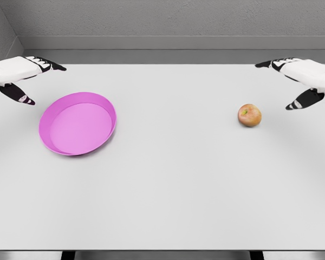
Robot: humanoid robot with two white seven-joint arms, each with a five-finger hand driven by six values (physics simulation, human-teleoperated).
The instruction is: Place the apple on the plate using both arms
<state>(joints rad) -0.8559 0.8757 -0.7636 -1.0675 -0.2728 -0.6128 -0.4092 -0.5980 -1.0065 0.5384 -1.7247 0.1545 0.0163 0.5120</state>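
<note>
With both hands spread and holding nothing, the right hand [300, 76] at the frame's upper right should descend over the apple [249, 115] lying right of centre, closing evenly around it, while the left hand [21, 73] waits beside the pink plate [50, 135] at left.

Single view only, head cam, nothing to cross-check against. It looked down and forward over the white table [168, 189] from the robot's side, steep enough that the whole tabletop filled most of the frame. The near edge ran along the bottom, the far edge met a grey wall [168, 21] at the top. Mid-range, not close-up. The left hand [23, 76] entered at the left edge, the right hand [300, 81] at the right edge.
</note>
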